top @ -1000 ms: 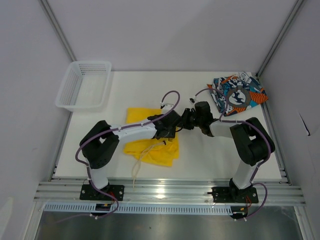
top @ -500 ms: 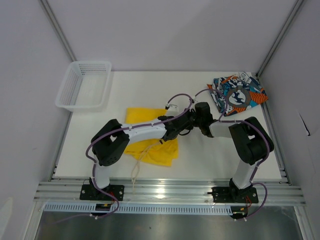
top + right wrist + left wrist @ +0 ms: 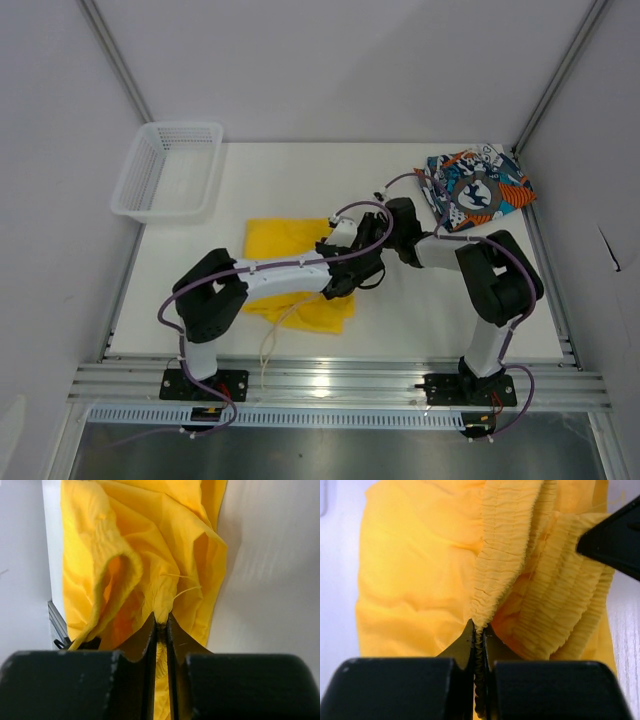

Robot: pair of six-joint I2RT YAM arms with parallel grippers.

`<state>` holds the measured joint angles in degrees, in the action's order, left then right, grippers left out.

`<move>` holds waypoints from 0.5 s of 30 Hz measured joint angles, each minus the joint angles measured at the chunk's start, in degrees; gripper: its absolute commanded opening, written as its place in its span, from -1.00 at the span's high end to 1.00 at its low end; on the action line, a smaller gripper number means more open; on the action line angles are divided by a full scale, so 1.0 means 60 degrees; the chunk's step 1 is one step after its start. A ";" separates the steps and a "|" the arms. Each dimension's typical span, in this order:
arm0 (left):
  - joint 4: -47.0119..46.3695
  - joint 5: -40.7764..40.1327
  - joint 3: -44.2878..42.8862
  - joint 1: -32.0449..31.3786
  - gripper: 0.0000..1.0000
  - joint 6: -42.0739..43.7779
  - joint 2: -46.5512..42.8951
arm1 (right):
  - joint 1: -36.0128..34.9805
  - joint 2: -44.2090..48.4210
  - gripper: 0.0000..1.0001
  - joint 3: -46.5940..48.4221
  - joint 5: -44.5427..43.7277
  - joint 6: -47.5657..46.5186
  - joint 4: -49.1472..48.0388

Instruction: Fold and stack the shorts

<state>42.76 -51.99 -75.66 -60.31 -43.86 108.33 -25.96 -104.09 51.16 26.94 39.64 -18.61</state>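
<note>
The left gripper (image 3: pixel 479 630), which stood wide open a second ago, has now clenched on the gathered elastic waistband of the yellow shorts (image 3: pixel 410 570). The ribbed band rises out of its shut jaws in a thin ridge. In that second the left arm has also risen a little, staying close beside the other arm. The right gripper (image 3: pixel 160 625) is grasping as before, unchanged, pinching a fold of the same yellow cloth between nearly closed jaws. The rest of the garment hangs loose and rumpled beyond it.

From above, the two grippers meet just right of the worktop's centre, at the right-hand edge of the yellow shorts. The shorts lie crumpled left of centre and have shifted slightly. Their white drawstring (image 3: pixel 272 335) trails toward the near edge.

The printed shorts (image 3: pixel 478 185) sit in a bundle at the far right corner, well apart. A white mesh basket (image 3: pixel 130 180) sits at the far left corner.

With both grippers now on the yellow pair, it looks ready to be lifted or spread for folding. No stack has been made yet
</note>
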 measured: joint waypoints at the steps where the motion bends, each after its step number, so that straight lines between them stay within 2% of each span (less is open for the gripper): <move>1: 0.0142 -0.0149 0.0025 -0.0062 1.00 -0.0124 -0.0135 | -0.0015 -0.0044 1.00 0.0138 0.0029 0.0011 0.0069; 7: 0.0452 -0.0576 0.0492 -0.0208 1.00 -0.0361 -0.0969 | -0.0073 -0.0259 1.00 0.0645 0.0208 0.0233 0.0222; 15: -0.0973 -0.0175 0.1752 -0.0266 1.00 0.0656 -0.1657 | -0.0164 -0.0954 1.00 0.1585 0.0616 0.0477 0.0346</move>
<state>36.93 -53.04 -65.14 -61.91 -39.92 98.39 -26.94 -109.82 60.66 30.63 42.50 -16.53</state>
